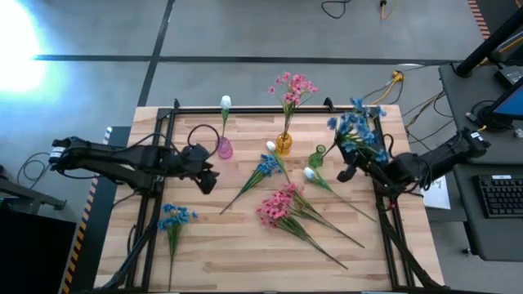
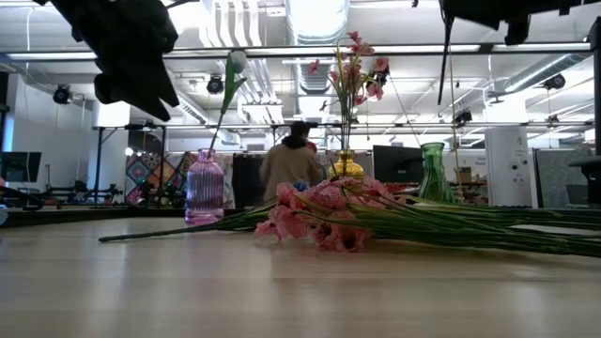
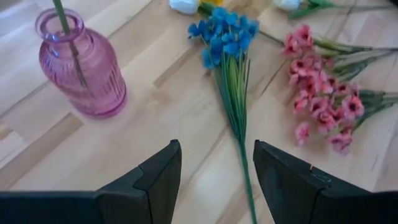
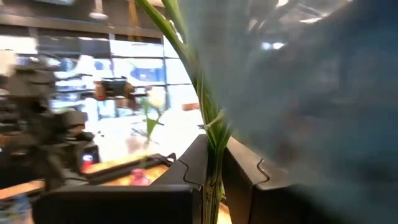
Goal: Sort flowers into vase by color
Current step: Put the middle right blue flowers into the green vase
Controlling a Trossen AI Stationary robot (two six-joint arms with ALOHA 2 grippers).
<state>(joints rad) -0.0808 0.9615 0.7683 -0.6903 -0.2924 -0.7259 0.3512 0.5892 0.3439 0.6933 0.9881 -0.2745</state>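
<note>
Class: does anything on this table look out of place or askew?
Nothing looks damaged or spilled. Loose pink flowers and blue flowers lie flat on the table, unsorted; the three vases stand upright.

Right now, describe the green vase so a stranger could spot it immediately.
On the wooden table, three small vases stand in a row near the far edge. The green vase is the rightmost, beside the yellow vase, and is the only one with no flower in it.

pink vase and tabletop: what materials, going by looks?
Pink vase: likely glass, possibly clear plastic; translucent, glossy, ribbed, with the stem visible through its wall. Tabletop: wood or wood laminate; pale planks with visible grain and seams, matte finish.
</note>
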